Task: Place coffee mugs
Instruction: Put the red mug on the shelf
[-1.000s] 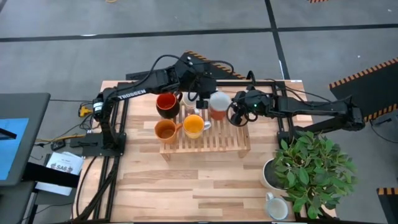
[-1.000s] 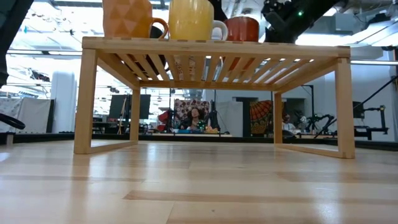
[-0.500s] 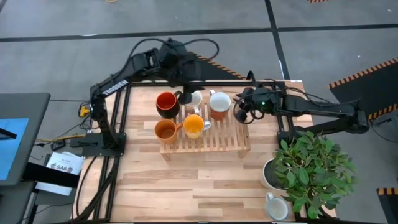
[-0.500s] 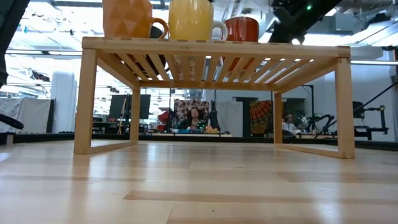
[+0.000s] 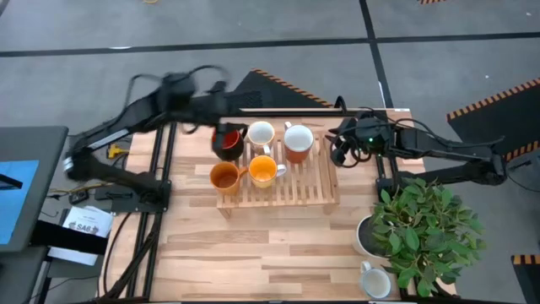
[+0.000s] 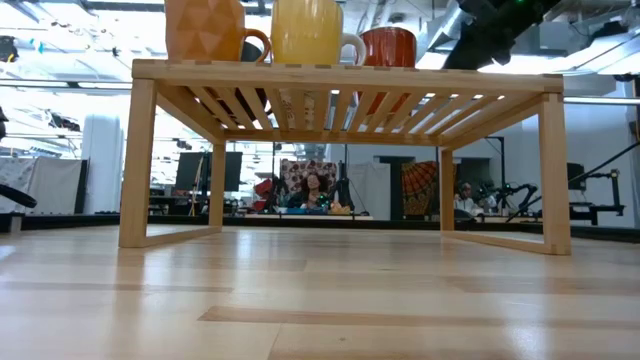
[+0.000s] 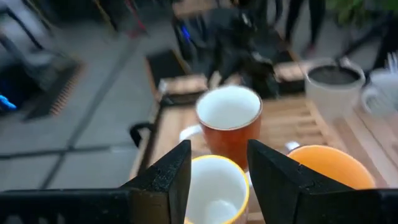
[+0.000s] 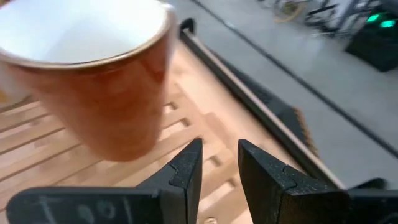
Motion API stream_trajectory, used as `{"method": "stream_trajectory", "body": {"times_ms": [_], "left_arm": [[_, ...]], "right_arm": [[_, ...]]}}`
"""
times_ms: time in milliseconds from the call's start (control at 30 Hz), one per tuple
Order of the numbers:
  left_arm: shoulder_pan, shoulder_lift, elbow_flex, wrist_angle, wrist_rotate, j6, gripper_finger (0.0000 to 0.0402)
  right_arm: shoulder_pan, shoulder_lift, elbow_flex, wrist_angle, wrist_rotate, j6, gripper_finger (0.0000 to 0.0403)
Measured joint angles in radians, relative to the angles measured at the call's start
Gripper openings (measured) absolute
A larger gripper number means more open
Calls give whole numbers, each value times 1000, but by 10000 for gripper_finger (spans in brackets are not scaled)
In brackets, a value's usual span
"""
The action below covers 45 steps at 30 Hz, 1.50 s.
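Mugs: five of them up on the wooden slatted rack (image 5: 278, 181), one more off it, so the rack is my landmark for everything.
Back row on rack: dark mug with red inside (image 5: 227, 141), then a white mug (image 5: 260, 134), then a rust-coloured mug with white inside (image 5: 297, 142) at the end nearest the right arm.
Front row on rack: orange mug (image 5: 224, 176) and a yellow-orange mug (image 5: 262, 171) side by side, handles pointing the same way.
Sixth mug: pale mug (image 5: 374, 281) down on the worktop (image 5: 211, 253), well away from the rack, past the plant.
Left gripper (image 7: 217, 171): pulled back off the rack's dark-mug end, blurry in the overhead shot; fingers spread apart with nothing between them, just looking over the mugs.
Right gripper (image 8: 219, 163): just beside the rack's rust-mug end, close to that mug; fingers have a small gap, nothing in them.
Other stuff: leafy plant (image 5: 426, 232) in a white pot (image 5: 364, 239), on the worktop beyond the rack's right-arm end.
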Motion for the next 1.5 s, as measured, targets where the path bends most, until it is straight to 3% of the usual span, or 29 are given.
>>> {"method": "stream_trajectory", "body": {"times_ms": [200, 433, 600, 833, 1100, 1300, 1500], "left_arm": [[-10, -340, -379, 314, -33, -87, 142], [-13, -577, -602, 491, -44, -115, 142], [-13, -624, -631, 540, -60, -132, 142], [-13, -609, -631, 541, -54, -133, 142], [-13, -575, -631, 539, -55, -134, 142], [-13, -558, -631, 542, -56, -130, 141], [-13, -559, -631, 529, -56, -134, 141]], "right_arm": [[31, 42, 0, -20, -89, 31, 126], [128, 101, 0, -14, -116, 85, 80], [182, 160, 0, 32, -110, 113, 18], [193, 236, 0, 129, -99, 104, 33], [149, 294, 0, 172, -91, 49, 17], [128, 297, 0, 196, -92, 33, 34], [139, 287, 0, 189, -97, 14, 18]]}}
